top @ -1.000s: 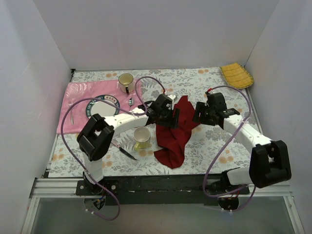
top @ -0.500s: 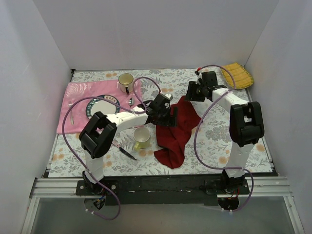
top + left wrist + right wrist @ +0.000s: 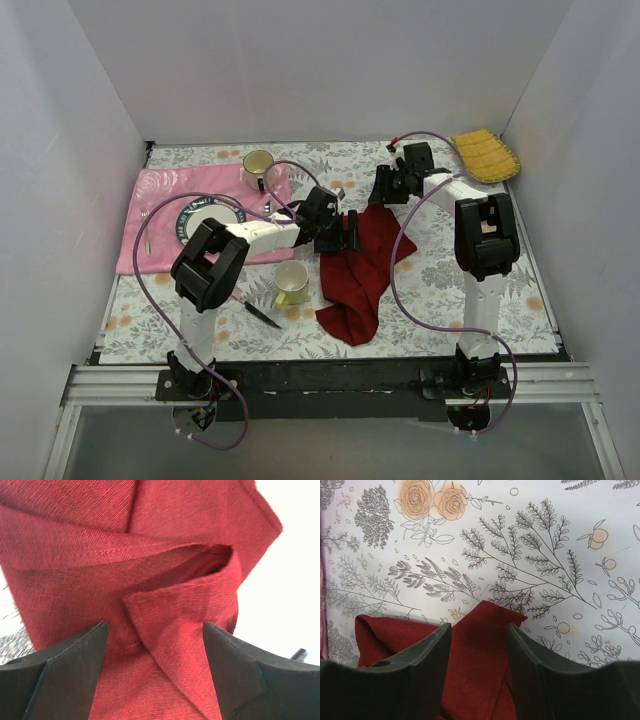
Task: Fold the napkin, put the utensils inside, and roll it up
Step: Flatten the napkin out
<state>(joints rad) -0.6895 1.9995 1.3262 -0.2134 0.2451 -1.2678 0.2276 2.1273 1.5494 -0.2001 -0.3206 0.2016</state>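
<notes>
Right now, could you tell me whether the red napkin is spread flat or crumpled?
Crumpled: the napkin lies bunched in an irregular strip, with overlapping flaps and creases in both wrist views.

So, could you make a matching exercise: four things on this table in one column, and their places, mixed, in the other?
1 dark red cloth napkin
2 black-handled knife
3 yellow ribbed cloth
4 round white plate with dark rim

A far right corner
B on the pink cloth
C centre of the flowered table cover
D near edge, beside the pale cup

Pairs: 1-C, 2-D, 3-A, 4-B
</notes>
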